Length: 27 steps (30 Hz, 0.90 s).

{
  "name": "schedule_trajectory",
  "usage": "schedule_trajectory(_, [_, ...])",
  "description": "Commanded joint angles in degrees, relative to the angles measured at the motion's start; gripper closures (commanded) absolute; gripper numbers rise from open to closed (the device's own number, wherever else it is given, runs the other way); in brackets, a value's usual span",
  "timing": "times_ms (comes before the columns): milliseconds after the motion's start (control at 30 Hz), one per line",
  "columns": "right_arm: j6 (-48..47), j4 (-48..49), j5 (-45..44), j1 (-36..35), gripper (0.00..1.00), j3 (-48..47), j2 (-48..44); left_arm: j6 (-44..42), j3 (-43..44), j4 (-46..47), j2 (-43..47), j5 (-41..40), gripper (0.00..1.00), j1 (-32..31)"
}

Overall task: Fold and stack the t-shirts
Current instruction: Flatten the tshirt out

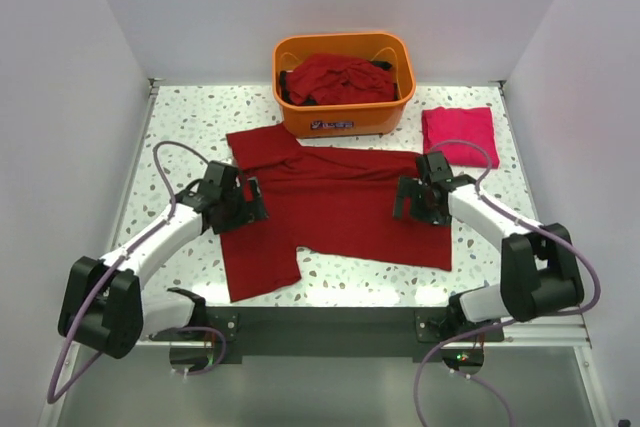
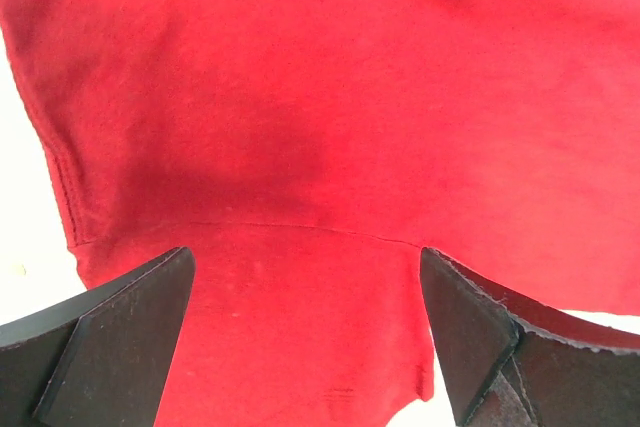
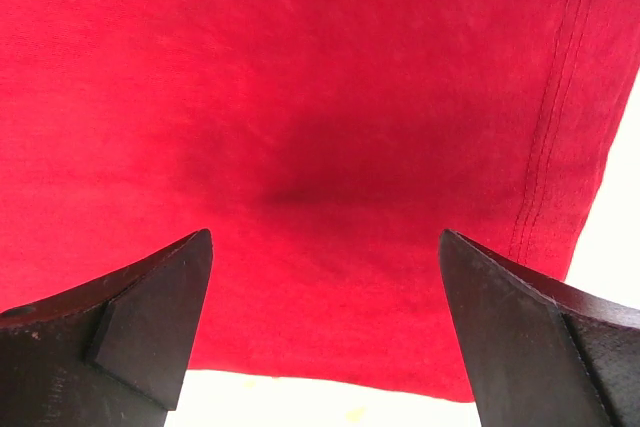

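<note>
A dark red shirt (image 1: 345, 212) lies spread flat on the counter (image 1: 180, 127), just in front of the tub (image 1: 380, 117). The left gripper (image 1: 252, 207) sits over its left side by a sleeve seam, jaws apart and holding nothing. The right gripper (image 1: 403, 200) sits over its right side near the hem, jaws likewise apart. A pink shirt (image 1: 460, 135) lies folded at the far right, and more red shirts (image 1: 335, 77) fill the tub

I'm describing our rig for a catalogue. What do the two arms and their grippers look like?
The left arm and right arm match: white link shells between bulky black joint housings, each trailing a looping lilac cable. The left gripper and right gripper are black, with wedge-shaped fingers tapering to blunt tips. No legible markings.
</note>
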State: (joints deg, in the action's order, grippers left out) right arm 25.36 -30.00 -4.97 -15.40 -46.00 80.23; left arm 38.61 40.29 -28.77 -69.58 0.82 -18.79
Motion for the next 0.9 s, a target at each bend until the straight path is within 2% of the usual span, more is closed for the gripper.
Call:
schedule_trajectory(0, [1.6,0.7,-1.6,0.4,0.01,-0.6,3.5,1.5,-1.6,4.2,-1.9,-1.9,0.00,0.2])
schedule_trajectory(233, [0.3,-0.2,-7.1,1.2,0.01,-8.6,14.9,-1.7,4.9,7.5,-17.8,-1.1,0.00,3.9])
schedule_trajectory(500, [-1.8,2.1,-9.0,4.9,0.01,-17.8,22.8,-5.2,13.0,9.0,-26.0,1.4,0.00,5.3])
schedule_trajectory(600, [-2.2,0.7,-7.9,4.9,0.01,-20.0,21.7,-5.6,15.3,6.4,-25.1,0.9,0.00,5.3])
schedule_trajectory(700, [-2.4,0.0,-5.3,4.9,0.01,-18.9,16.2,-5.1,14.9,2.4,-20.1,-2.1,0.00,5.3])
schedule_trajectory(867, [-2.7,-0.1,-2.0,4.9,0.02,-12.5,3.9,-1.0,8.1,-6.4,-7.3,-6.2,0.00,4.9])
